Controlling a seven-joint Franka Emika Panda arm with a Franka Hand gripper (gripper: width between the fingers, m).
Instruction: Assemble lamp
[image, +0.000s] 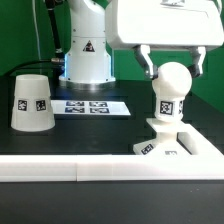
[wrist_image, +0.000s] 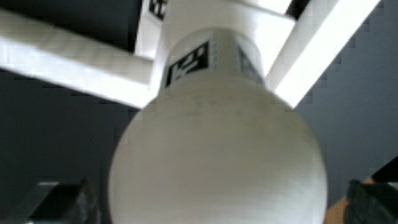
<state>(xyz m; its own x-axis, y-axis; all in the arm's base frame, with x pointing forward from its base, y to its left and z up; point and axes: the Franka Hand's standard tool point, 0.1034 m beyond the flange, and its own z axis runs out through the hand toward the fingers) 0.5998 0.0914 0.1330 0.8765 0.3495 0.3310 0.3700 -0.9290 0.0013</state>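
The white bulb (image: 167, 98) stands upright on the flat stepped base (image: 158, 146) at the exterior view's right. My gripper (image: 172, 72) is open, one finger on each side of the bulb's rounded top, with small gaps showing. In the wrist view the bulb (wrist_image: 222, 140) fills the middle between my fingertips (wrist_image: 63, 205), and my gripper (wrist_image: 217, 205) straddles it; the base (wrist_image: 71, 60) lies beyond it. The tapered shade (image: 32, 102) stands alone, wide end down, at the exterior view's left.
The marker board (image: 90, 104) lies flat between the shade and the base. The robot's white pedestal (image: 85, 50) stands behind it. A white rail (image: 80, 168) runs across the table and turns up at the right past the base.
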